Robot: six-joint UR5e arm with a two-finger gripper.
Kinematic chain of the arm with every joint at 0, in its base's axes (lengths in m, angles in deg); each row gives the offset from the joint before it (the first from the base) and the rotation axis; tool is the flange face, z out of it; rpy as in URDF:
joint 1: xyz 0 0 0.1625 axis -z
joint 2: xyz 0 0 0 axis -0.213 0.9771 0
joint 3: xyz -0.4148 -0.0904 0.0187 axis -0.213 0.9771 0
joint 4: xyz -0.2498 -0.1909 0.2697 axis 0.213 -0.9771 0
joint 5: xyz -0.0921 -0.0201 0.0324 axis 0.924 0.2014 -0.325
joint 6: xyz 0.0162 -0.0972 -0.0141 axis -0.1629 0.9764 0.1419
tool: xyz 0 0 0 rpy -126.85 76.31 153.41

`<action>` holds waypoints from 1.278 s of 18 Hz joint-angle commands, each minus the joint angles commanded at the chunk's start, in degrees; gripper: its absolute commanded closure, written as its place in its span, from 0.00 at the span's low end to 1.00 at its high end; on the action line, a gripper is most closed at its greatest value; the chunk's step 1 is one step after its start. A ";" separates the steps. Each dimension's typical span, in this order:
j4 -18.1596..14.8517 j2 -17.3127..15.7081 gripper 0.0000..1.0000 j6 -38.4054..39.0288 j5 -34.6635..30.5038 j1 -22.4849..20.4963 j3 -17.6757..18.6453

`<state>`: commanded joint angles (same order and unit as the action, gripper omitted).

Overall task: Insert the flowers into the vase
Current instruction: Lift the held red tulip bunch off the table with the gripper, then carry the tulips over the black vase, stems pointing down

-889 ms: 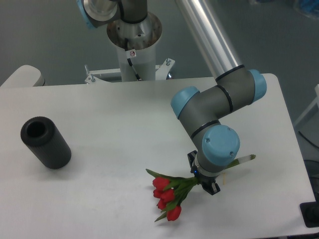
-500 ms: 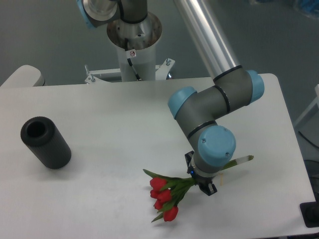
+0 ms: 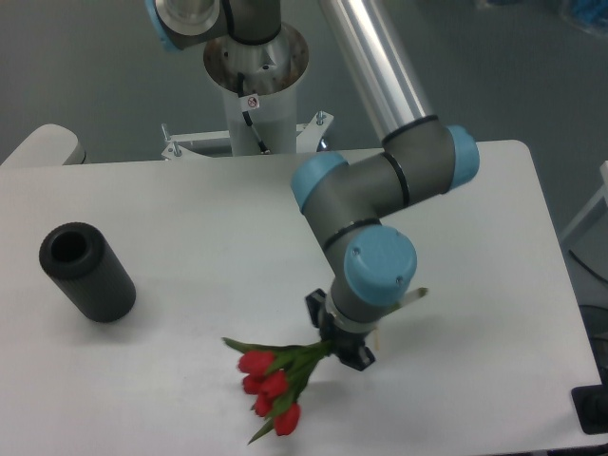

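The flowers [image 3: 271,385], red tulip blooms on green stems, hang near the table's front edge with the blooms pointing front-left. The stem end sticks out to the right past the wrist. My gripper [image 3: 338,340] is shut on the stems, mostly hidden under the blue wrist cap. The vase [image 3: 85,271], a matte black cylinder, stands upright on the table at the far left, its round hole facing up. A wide stretch of table separates the gripper from the vase.
The white table [image 3: 190,209] ends close in front of the flowers and at the right. The arm's base column [image 3: 255,85] stands behind the back edge. A rounded white object [image 3: 43,144] sits at the back left.
The arm has carried the flowers to the left, toward the vase, by roughly a tenth of the table's width. The vase has not moved.
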<state>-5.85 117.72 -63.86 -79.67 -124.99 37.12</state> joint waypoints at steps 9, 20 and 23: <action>0.62 -5.54 1.00 1.95 14.07 4.39 4.23; 3.86 -10.72 1.00 7.66 37.71 5.98 5.36; 6.15 -13.01 1.00 7.75 46.75 5.80 8.52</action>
<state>0.30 104.71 -56.11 -32.92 -119.19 45.64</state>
